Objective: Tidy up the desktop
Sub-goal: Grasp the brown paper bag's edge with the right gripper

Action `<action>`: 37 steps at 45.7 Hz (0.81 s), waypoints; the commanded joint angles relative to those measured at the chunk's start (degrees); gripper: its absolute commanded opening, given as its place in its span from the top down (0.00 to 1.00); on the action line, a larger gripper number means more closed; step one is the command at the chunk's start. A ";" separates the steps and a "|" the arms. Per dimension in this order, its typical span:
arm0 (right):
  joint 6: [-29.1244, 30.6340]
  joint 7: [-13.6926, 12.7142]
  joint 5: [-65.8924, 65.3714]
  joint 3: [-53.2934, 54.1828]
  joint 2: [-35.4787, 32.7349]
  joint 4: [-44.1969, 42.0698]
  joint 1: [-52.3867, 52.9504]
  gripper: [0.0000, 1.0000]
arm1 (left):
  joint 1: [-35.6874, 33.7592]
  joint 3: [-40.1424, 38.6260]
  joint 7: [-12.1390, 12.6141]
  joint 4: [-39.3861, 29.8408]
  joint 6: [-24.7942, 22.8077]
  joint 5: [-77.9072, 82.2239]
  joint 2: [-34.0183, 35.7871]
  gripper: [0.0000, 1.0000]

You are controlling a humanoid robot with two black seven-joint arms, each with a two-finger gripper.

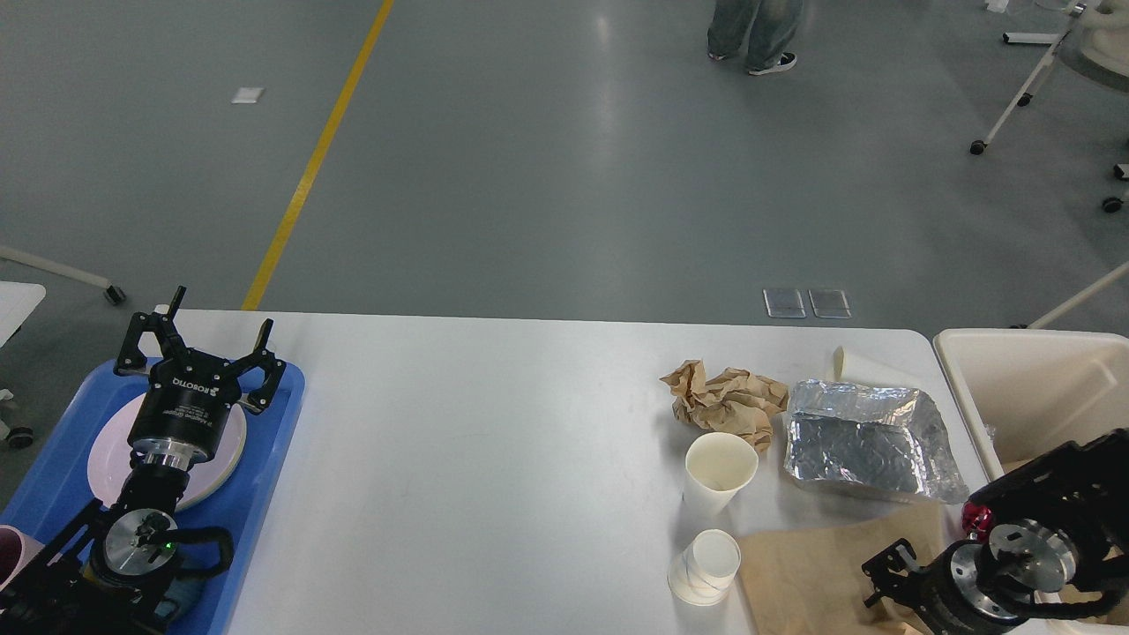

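White counter (pixel 494 459) holds cups, foil and paper; left gripper (pixel 201 353) hangs spread over the tray, right gripper (pixel 891 578) unclear, and should approach the bag (pixel 820 573) low and squarely.

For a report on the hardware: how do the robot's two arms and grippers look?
Both arms are black with silver metal rings at the wrists. The left gripper has black linked fingers, white lettering on its body and a small green light below. The right gripper is also black.

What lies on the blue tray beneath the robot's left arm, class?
A pale pink plate rests on the blue tray, and a pink cup's edge shows at the tray's near corner. The left gripper and arm cover much of the plate and the tray's near end.
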 commanded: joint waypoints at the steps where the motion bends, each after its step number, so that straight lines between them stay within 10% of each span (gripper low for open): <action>1: -1.67 -0.01 0.03 0.25 1.36 -0.34 -1.72 0.35 | -0.02 0.00 0.01 0.00 0.00 0.00 0.00 0.04; 11: -1.59 -0.01 1.08 1.04 1.00 0.19 -1.63 0.99 | -0.02 0.00 0.01 0.00 0.00 0.00 0.00 0.04; 37: 4.21 -0.01 2.58 1.66 -0.75 2.56 0.21 1.00 | -0.02 0.00 0.01 0.00 0.00 0.00 0.00 0.04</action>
